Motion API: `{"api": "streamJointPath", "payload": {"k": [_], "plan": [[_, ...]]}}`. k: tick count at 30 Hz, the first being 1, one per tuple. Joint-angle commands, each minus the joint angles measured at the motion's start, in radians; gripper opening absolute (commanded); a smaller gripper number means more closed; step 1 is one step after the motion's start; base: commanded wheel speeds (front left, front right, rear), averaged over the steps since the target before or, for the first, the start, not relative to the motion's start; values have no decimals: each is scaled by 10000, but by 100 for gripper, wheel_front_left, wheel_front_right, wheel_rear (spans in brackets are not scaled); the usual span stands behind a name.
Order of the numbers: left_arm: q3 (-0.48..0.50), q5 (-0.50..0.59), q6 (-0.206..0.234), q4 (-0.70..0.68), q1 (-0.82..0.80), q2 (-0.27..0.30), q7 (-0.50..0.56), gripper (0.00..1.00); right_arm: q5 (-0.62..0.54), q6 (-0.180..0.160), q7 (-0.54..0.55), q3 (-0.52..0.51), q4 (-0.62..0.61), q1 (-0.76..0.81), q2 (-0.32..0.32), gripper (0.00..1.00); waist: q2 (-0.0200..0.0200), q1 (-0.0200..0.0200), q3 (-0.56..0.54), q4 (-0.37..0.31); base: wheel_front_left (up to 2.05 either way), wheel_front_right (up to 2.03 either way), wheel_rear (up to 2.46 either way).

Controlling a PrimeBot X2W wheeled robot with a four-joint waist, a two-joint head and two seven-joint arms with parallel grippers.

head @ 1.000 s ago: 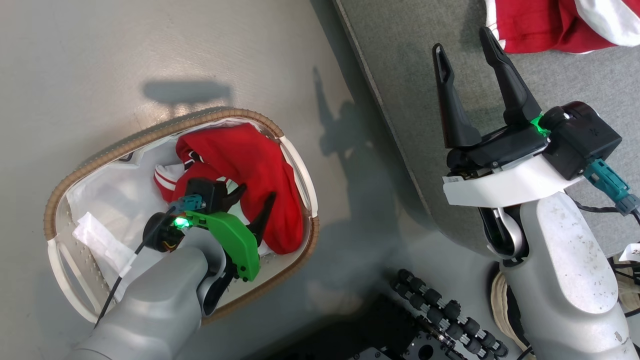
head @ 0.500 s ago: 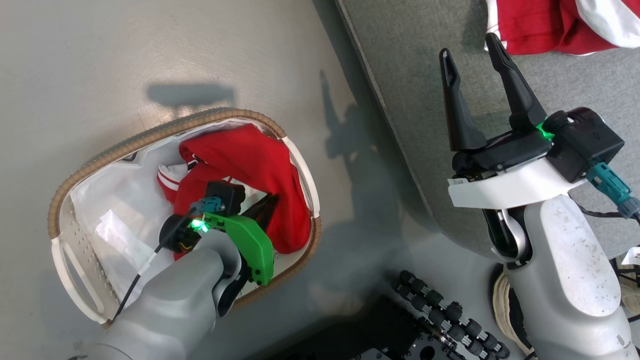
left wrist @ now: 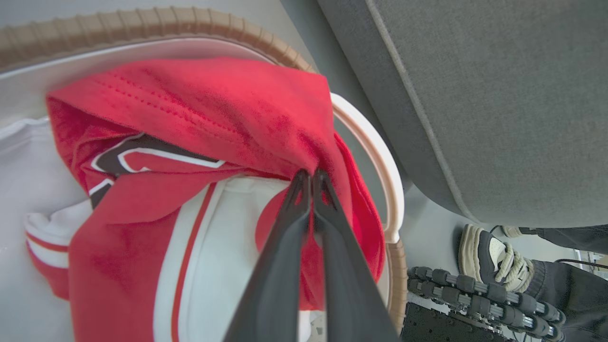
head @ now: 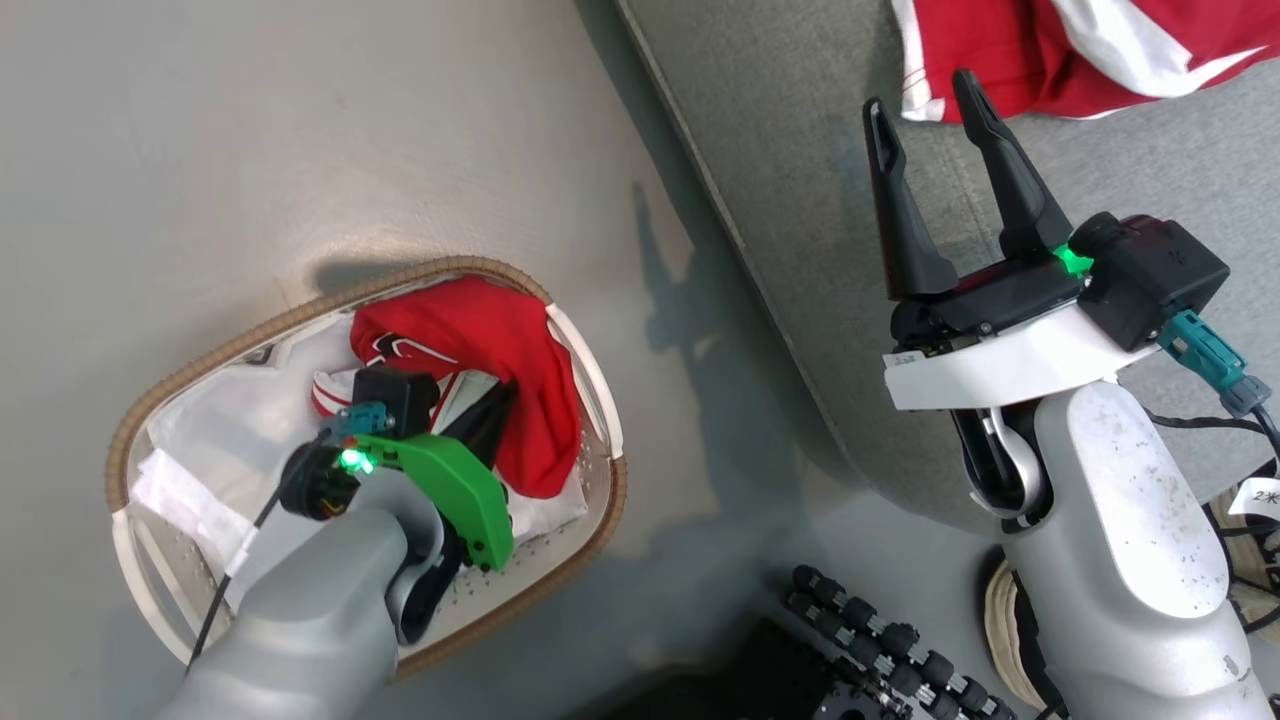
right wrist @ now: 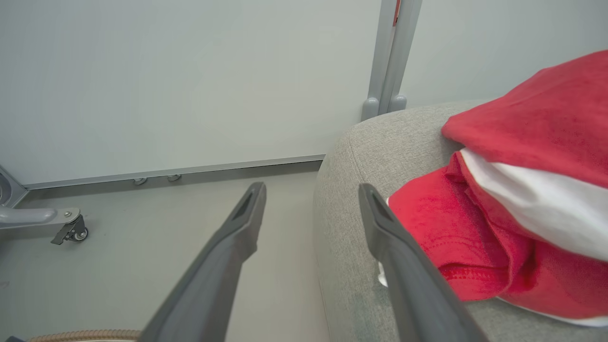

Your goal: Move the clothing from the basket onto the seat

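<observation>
Our left gripper (left wrist: 308,174) has its two dark fingers pressed together, and between the tips they pinch a fold of the red garment (left wrist: 190,104). The cloth gathers to a point right where the tips meet. Under the fingers lies the garment's white panel with a thin red stripe, and off to one side we see a black and white mark on the red.

In the head view this left gripper (head: 505,392) reaches down into the basket (head: 250,335). The red garment (head: 470,325) is bunched at the end of the basket nearest the seat (head: 800,150). The white liner (head: 230,410) fills the other end. The basket stands on the grey floor (head: 300,120), beside the seat but apart from it.

Our right gripper (head: 922,95) has its fingers spread wide with nothing between them. It hangs over the edge of the seat, and its tips point toward a second red garment (head: 1050,50) with white panels. That garment lies on the seat, close to the fingertips. From the right wrist, the right gripper (right wrist: 311,187) frames the seat's rounded corner (right wrist: 380,137), with the second red garment (right wrist: 522,190) heaped just beside one finger and a pale wall (right wrist: 190,71) behind.

Past the basket, the left wrist view shows a person's shoe (left wrist: 489,256) on the floor.
</observation>
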Motion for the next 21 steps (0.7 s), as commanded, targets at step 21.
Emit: {"api": "streamJointPath", "payload": {"k": [21], "plan": [[3383,2782,-29,-2801,3041,-589,-7,0,-651,-14,-45,-678,925,1492,-33,100,0,-1,-3893,1893,0,0,0]]}}
